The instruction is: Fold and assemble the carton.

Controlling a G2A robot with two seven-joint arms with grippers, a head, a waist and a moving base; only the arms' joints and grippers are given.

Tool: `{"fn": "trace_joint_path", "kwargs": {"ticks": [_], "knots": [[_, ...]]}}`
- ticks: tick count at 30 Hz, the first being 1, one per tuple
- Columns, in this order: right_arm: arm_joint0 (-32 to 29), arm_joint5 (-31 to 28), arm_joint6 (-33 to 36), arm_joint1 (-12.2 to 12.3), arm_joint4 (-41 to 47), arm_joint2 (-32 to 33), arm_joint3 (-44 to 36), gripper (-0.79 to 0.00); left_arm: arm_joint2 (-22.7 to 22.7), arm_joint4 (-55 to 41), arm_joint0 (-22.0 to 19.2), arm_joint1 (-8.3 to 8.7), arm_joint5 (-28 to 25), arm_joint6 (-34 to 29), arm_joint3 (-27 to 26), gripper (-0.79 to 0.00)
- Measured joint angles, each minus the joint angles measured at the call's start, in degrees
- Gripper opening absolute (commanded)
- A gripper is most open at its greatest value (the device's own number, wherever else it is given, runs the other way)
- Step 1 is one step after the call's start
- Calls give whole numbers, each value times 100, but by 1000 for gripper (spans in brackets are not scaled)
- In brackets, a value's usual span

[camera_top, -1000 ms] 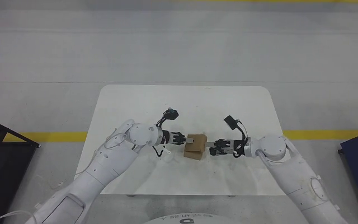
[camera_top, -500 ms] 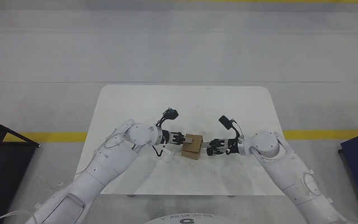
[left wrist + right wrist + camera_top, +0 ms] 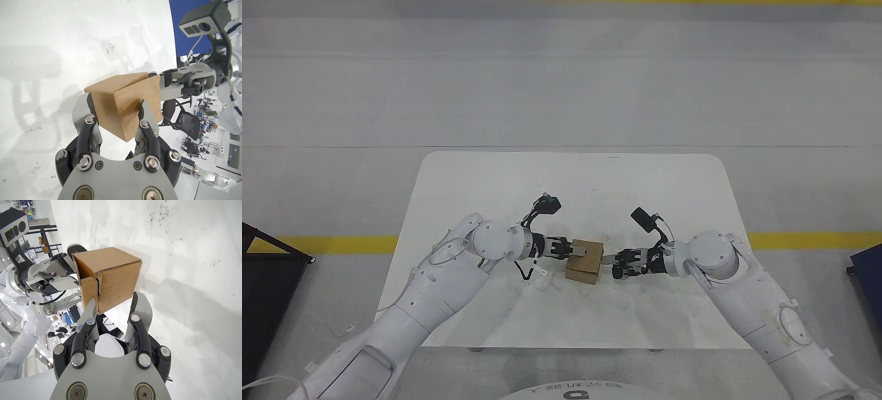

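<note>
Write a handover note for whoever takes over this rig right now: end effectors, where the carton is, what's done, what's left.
Left end effector: shut on the carton, a finger on each side.
Right end effector: open, fingertips at the carton's opposite end, one against a loose flap.
Carton: on the white table, between both arms.
Done: body squared into a box.
Left to do: press that flap flush and close the end.

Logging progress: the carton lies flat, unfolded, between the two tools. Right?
No. The carton is already folded into a box, as the right wrist view shows; it does sit between the left tool and right tool.
</note>
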Motion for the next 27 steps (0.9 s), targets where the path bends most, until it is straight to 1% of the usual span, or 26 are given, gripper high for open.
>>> {"fn": "trace_joint_path", "kwargs": {"ticks": [9,19,27], "knots": [[37,-79,-5,-2,27,-58,20,-400,12,-4,-18,-12,-11,0,23,-323],[117,119,-18,-4,-35,-137,66,-403,60,6,-29,-32,38,-42,79,-329],[97,102,-42,10,32,-89,86,-403,111,19,-69,-59,51,-48,142,-339]]}}
